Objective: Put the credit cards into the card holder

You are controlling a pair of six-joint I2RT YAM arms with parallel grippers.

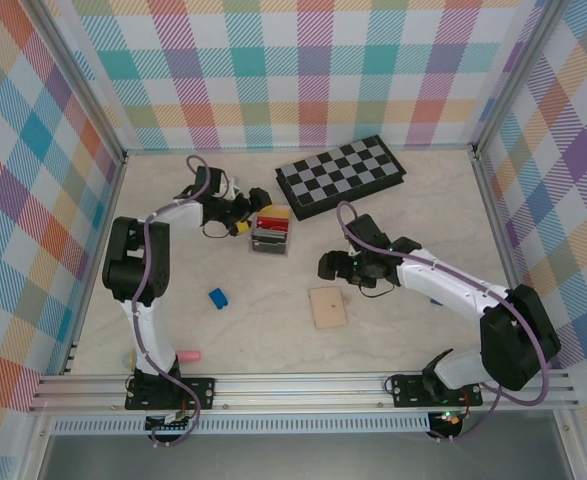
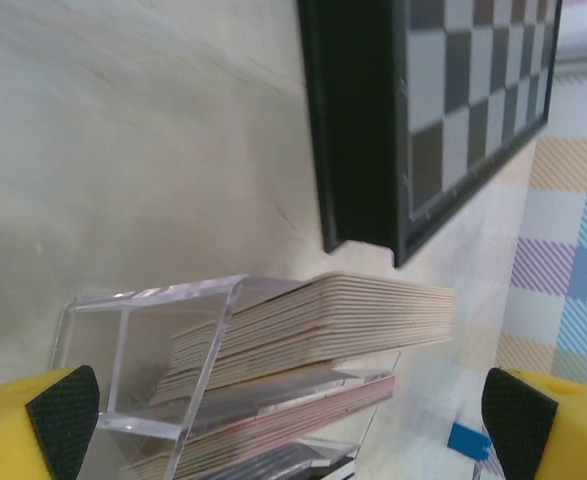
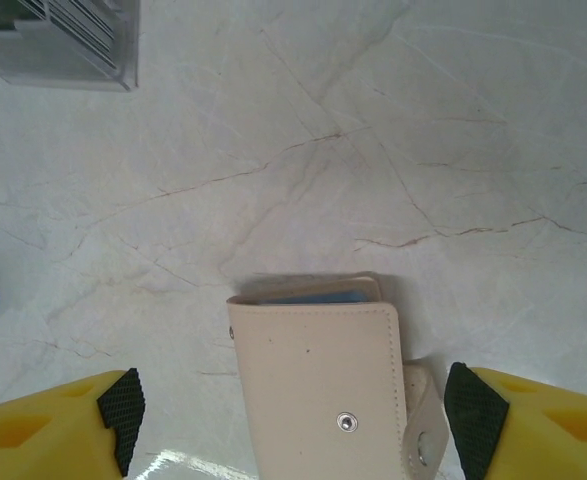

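Barely begun, I judge: the credit cards (image 1: 271, 226) sit stacked in a clear tray (image 2: 123, 340), upper centre. The left fingers (image 2: 63, 405) are apart around them. The right fingers (image 3: 123, 410) are apart over the folded card holder (image 3: 318, 385), mid-bench (image 1: 423, 215).

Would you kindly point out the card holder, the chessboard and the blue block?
card holder (image 3: 313, 385): right wrist view, middle of its tan front flap.
chessboard (image 1: 341, 175): top external view, centre of the chequered face.
blue block (image 1: 218, 298): top external view, its top face.
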